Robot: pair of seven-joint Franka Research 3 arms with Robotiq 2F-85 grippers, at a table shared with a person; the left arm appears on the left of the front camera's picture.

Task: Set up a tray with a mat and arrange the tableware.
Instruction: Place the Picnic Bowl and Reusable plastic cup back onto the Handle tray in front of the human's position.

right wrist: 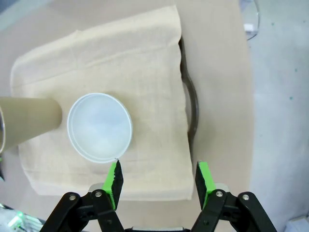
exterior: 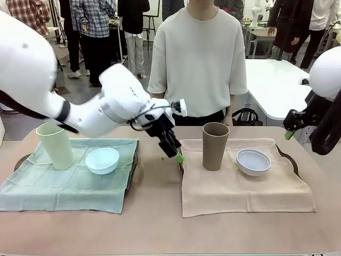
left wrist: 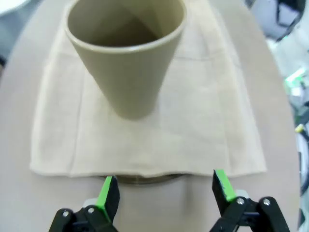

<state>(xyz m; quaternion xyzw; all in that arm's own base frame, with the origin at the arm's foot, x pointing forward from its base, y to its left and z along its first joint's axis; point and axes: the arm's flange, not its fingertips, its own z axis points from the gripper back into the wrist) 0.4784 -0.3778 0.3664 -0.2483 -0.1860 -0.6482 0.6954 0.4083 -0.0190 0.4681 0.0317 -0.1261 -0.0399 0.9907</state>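
A: So, where does the tableware sit on the tabletop (exterior: 160, 213)?

B: Two settings. At nine o'clock of the front view a green mat (exterior: 64, 184) covers a dark tray (exterior: 134, 160), and on it stand the pale green tumbler (exterior: 55, 145) and, just beside it toward three o'clock, the light blue bowl (exterior: 102, 160). At three o'clock a beige mat (exterior: 240, 186) covers a second tray (right wrist: 191, 104), whose dark rim and handle peek out at the mat's edge. The brown tumbler (exterior: 214, 145) stands upright on it, the whitish bowl (exterior: 253, 161) near it toward three o'clock, apart from it.

A: And the claws?

B: The left claw (exterior: 178, 157) hangs low between the two mats, just beside the beige mat's nine o'clock edge. Its jaws stand wide apart and grip nothing; in the left wrist view the brown tumbler lies toward twelve o'clock from its green pads (left wrist: 107, 193), well clear of them. The right claw (right wrist: 158, 178) is up at the three o'clock side of the tabletop. Its jaws are parted and empty, the whitish bowl lying at about eleven o'clock from them.

A: Any writing or brand marks?

B: None that I can read; tumblers, bowls and mats look plain.

A: Anyone else?

B: A person (exterior: 198, 53) in a pale top stands at twelve o'clock, behind the tabletop.
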